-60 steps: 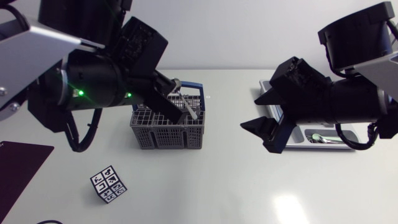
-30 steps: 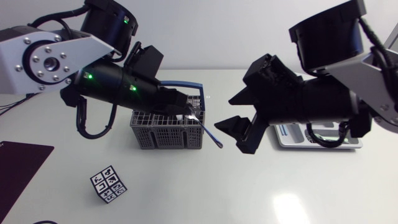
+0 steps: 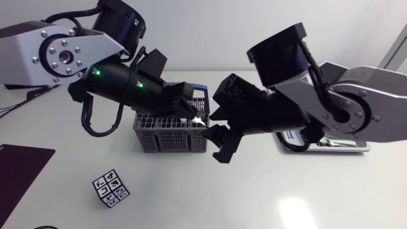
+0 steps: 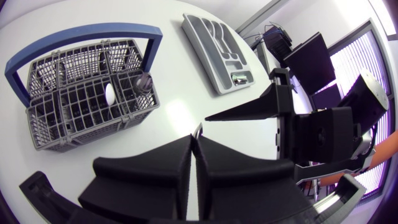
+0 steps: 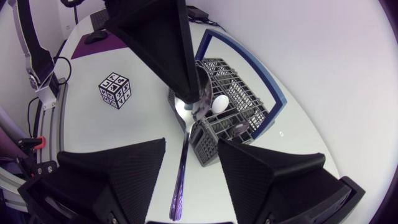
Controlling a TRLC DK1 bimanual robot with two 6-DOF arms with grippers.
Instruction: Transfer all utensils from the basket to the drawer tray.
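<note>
A grey wire basket (image 3: 170,132) with a blue handle stands mid-table. Just above its right end, my left gripper (image 3: 189,110) is shut on a metal spoon (image 3: 201,118), gripping near the bowl. In the right wrist view the spoon (image 5: 184,143) hangs handle-down from the left gripper's fingers (image 5: 165,50), and its handle lies in the gap of my right gripper (image 5: 191,144), which is open and not touching it. The basket (image 5: 233,106) holds a white-bowled utensil (image 5: 219,102) and another metal one (image 5: 241,129). The drawer tray (image 4: 219,50) lies beyond, with more than one utensil (image 4: 242,78) in it.
A marker-printed cube (image 3: 111,187) sits in front of the basket to its left. A dark mat (image 3: 19,166) lies at the table's left front edge. My right arm (image 3: 331,114) covers most of the tray (image 3: 356,147) in the head view.
My right arm swung left from the tray to the basket and its fingers narrowed around the spoon's handle. The left gripper lowered the spoon and held it toward the right.
</note>
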